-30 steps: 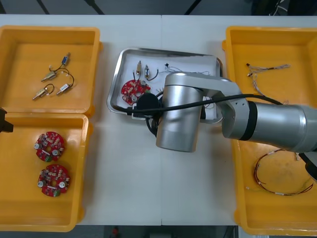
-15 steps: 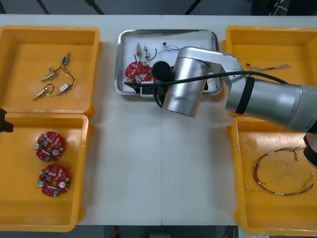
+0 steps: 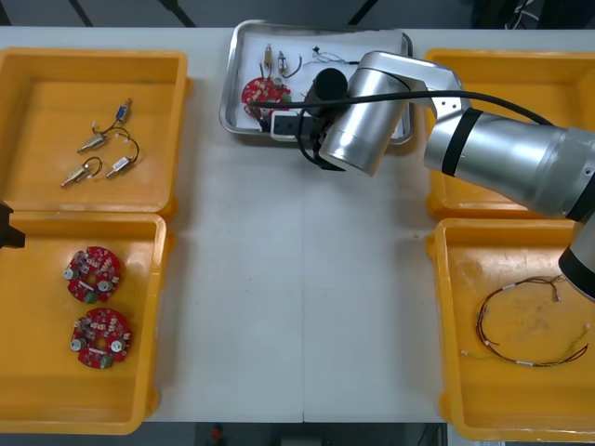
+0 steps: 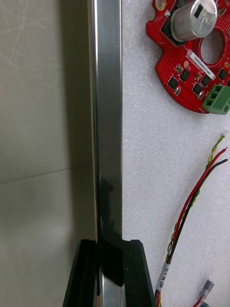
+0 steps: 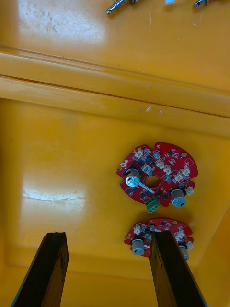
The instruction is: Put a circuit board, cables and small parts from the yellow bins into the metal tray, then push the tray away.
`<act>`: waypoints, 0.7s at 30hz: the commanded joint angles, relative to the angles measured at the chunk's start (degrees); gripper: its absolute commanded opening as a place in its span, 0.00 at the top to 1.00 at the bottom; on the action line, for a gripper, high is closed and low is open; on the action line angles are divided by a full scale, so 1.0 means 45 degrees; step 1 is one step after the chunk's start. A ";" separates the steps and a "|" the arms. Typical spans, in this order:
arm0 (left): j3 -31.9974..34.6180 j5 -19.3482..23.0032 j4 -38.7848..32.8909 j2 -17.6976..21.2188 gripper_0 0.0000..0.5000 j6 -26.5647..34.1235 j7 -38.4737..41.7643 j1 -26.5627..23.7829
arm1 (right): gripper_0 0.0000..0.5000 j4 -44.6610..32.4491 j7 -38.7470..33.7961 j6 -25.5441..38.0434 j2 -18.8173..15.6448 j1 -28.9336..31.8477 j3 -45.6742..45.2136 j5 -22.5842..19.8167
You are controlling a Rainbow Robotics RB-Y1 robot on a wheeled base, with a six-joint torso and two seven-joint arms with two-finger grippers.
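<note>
The metal tray (image 3: 229, 93) lies near the table's far edge, white inside. It holds a red circuit board (image 3: 263, 95), small metal parts (image 3: 271, 58) and a thin cable (image 3: 325, 51). My right arm reaches across to the tray's near rim. In the right wrist view my right gripper (image 4: 110, 276) is shut on the shiny tray rim (image 4: 106, 120), which runs straight up between the fingers. Inside the rim lie the board (image 4: 167, 57) and a red, yellow and black cable (image 4: 191, 206). My left gripper (image 5: 110, 268) hangs open over the near left bin, above two boards (image 5: 158, 175).
The far left yellow bin (image 3: 28, 65) holds several small metal parts (image 3: 102, 149). The near left bin (image 3: 37, 390) holds two circuit boards (image 3: 93, 274). A red and yellow cable (image 3: 530, 325) lies in the near right bin (image 3: 465, 409). My right arm covers part of the far right bin (image 3: 548, 70).
My right gripper has pushed the tray steadily away across the table, from near the middle to the far edge. The tray has also straightened. The left arm has stayed still.
</note>
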 commanded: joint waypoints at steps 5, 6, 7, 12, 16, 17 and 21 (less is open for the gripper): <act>0.0079 -0.0121 -0.0252 0.0304 0.00 -0.0120 -0.1024 0.0175 | 1.00 0.0431 0.0346 -0.1034 0.0389 -0.0958 -0.0339 -0.0077; 0.0079 -0.0121 -0.0252 0.0304 0.00 -0.0120 -0.1024 0.0175 | 1.00 0.0431 0.0346 -0.1034 0.0389 -0.0958 -0.0339 -0.0077; 0.0079 -0.0121 -0.0252 0.0304 0.00 -0.0120 -0.1024 0.0175 | 1.00 0.0431 0.0346 -0.1034 0.0389 -0.0958 -0.0339 -0.0077; 0.0079 -0.0121 -0.0252 0.0304 0.00 -0.0120 -0.1024 0.0175 | 1.00 0.0431 0.0268 -0.0877 0.0370 -0.0938 -0.0339 -0.0077; 0.0079 -0.0121 -0.0252 0.0304 0.00 -0.0120 -0.1024 0.0175 | 0.36 0.0431 0.0229 -0.0526 0.0389 -0.0958 -0.0339 -0.0097; 0.0079 -0.0121 -0.0252 0.0304 0.00 -0.0120 -0.1024 0.0175 | 0.14 0.0411 0.0209 -0.0506 0.0370 -0.0997 -0.0358 -0.0097; 0.0079 -0.0121 -0.0252 0.0304 0.00 -0.0120 -0.1024 0.0175 | 0.00 0.0391 0.0112 -0.0252 0.0370 -0.0997 -0.0749 -0.0077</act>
